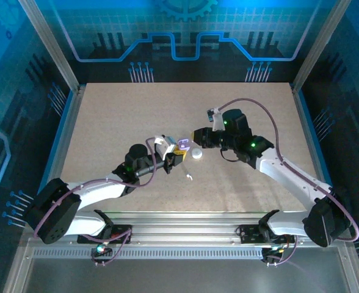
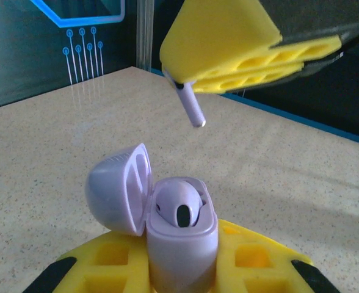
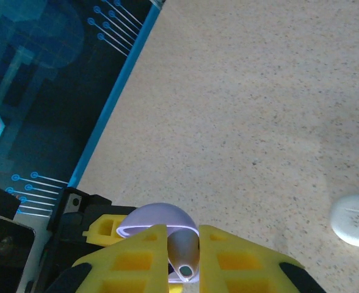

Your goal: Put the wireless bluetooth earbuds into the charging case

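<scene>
My left gripper (image 2: 182, 259) is shut on an open lavender charging case (image 2: 181, 244), lid (image 2: 115, 189) swung to the left. One lavender earbud (image 2: 182, 207) sits in the case. Just above it my right gripper (image 3: 184, 255) is shut on a second lavender earbud (image 2: 190, 105), stem pointing down at the case and not touching it. From above, the two grippers (image 1: 175, 157) (image 1: 195, 135) meet at the table's middle over the case (image 1: 183, 145). A small white earbud (image 1: 188, 177) lies on the table near them.
A round white case (image 1: 196, 154) lies shut on the table just right of the lavender one, also seen to the right in the right wrist view (image 3: 353, 220). Blue-edged walls ring the speckled tabletop (image 1: 137, 116).
</scene>
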You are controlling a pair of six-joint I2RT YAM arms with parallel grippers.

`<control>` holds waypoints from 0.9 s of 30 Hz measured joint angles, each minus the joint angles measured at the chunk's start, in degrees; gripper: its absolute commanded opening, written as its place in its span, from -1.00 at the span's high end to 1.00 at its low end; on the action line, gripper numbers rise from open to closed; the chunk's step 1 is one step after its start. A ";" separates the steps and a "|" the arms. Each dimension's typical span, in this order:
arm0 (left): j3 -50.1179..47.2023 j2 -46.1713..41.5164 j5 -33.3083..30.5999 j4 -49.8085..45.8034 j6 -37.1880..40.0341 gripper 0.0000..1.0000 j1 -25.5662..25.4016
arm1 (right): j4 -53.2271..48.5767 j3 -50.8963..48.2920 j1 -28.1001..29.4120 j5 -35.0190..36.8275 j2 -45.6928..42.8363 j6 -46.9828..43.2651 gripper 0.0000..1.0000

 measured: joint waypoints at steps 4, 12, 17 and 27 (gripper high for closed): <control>0.00 0.20 0.02 1.53 -1.07 0.93 0.00 | 4.55 -2.10 1.18 -0.09 -0.17 1.36 0.69; 0.00 0.76 -0.02 3.96 -2.21 0.93 -0.11 | 9.53 -3.93 1.99 -0.09 -0.24 2.73 0.69; 0.00 0.83 -0.20 5.42 -3.04 0.93 -0.11 | 10.67 -5.11 2.12 -0.02 -0.70 2.89 0.69; -0.02 1.62 -0.81 8.74 -5.16 0.93 -0.22 | 12.61 -6.12 2.73 0.81 -2.12 3.28 0.69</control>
